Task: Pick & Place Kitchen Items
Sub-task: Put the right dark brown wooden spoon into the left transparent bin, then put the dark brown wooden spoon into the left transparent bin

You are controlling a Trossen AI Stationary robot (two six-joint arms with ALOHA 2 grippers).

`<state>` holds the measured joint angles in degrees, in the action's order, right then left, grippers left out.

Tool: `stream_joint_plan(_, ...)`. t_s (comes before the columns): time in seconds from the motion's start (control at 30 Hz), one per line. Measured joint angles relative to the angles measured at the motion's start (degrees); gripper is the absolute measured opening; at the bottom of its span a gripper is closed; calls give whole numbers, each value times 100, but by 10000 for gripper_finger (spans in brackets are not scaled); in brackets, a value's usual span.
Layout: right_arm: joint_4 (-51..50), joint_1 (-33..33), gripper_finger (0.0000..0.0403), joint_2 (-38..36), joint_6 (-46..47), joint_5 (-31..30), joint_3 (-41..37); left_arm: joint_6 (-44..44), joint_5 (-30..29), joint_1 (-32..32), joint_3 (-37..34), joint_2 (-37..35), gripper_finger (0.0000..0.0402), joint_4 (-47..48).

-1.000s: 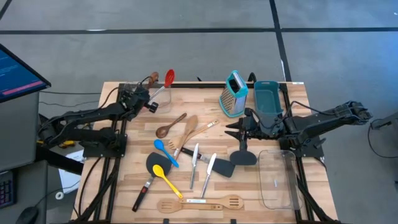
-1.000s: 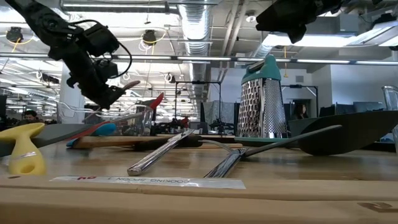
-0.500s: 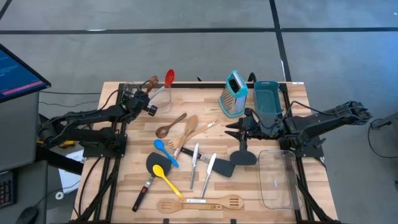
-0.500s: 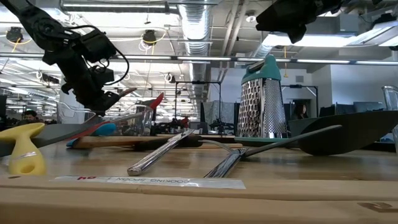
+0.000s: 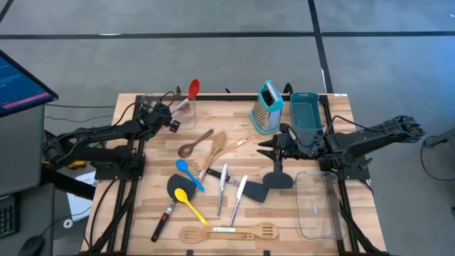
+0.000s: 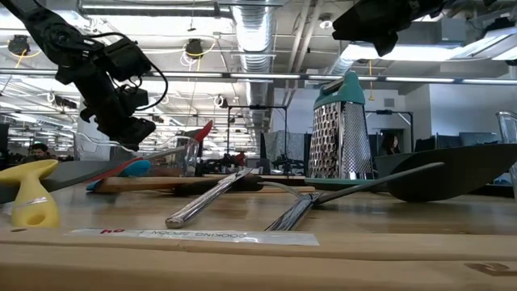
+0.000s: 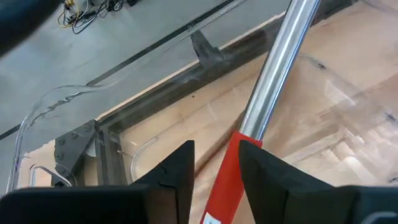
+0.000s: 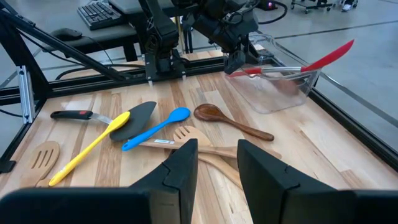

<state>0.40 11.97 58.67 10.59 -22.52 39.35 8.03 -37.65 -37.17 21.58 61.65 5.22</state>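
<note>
left wrist view: left jaws [image 7: 214, 165] part around red spoon [image 7: 249, 143], which could tip off clear container [image 5: 158, 107]; right jaws' [image 8: 214, 163] gap is narrow, empty.

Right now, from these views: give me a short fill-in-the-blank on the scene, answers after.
1. The red spoon rests in the clear ______ at the table's far left corner.
2. The left gripper has a finger on each side of the spoon's ______ handle.
3. The box grater stands beside the teal ______.
4. The yellow spoon lies across the head of a black ______.

Missing words: container; red; bin; spatula
</note>
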Motion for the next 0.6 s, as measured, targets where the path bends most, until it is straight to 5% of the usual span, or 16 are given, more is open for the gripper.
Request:
stream_joint_plan(0.3, 0, 1, 107, -2, 0, 0, 0, -32, 238, 9, 2, -15, 120, -1014)
stream_joint_plan(0.6, 2, 0, 107, 0, -5, 0, 0, -66, 1178, 13, 4, -16, 71, -1729)
